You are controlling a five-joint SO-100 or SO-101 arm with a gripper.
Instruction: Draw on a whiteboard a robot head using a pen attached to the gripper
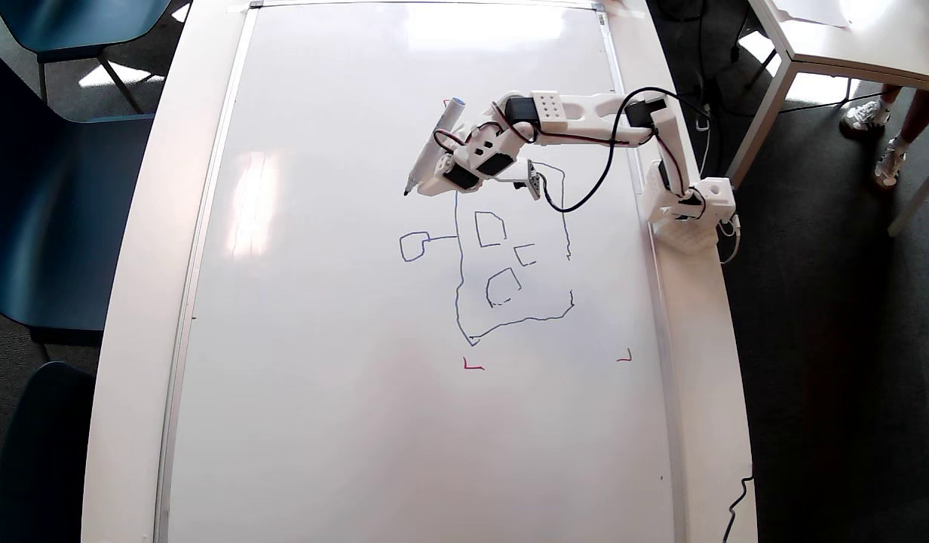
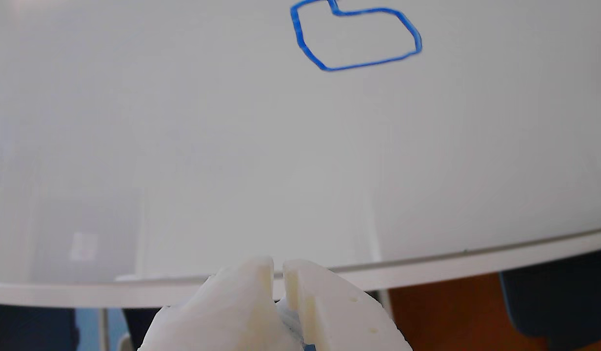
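Note:
The whiteboard (image 1: 321, 362) lies flat and fills most of the overhead view. On it is the robot head (image 1: 458, 286), a wobbly blue outline with three small squares inside and a small box (image 1: 414, 246) on a short line at its left. The white gripper (image 1: 433, 183) hangs over the outline's upper left corner. The pen (image 1: 434, 147) runs along the gripper, blue cap up and dark tip (image 1: 407, 191) down at the board; contact is unclear. In the wrist view the gripper (image 2: 278, 273) has its fingertips nearly together with the pen between them, above the whiteboard (image 2: 183, 146) and the small box (image 2: 330, 68).
The arm's base (image 1: 691, 215) sits on the board's right edge with a black cable looping off it. Red corner marks (image 1: 472, 366) lie below the drawing. Blue chairs (image 1: 50, 196) stand at the left. A white table (image 1: 849, 45) and someone's feet (image 1: 879, 136) are at the upper right.

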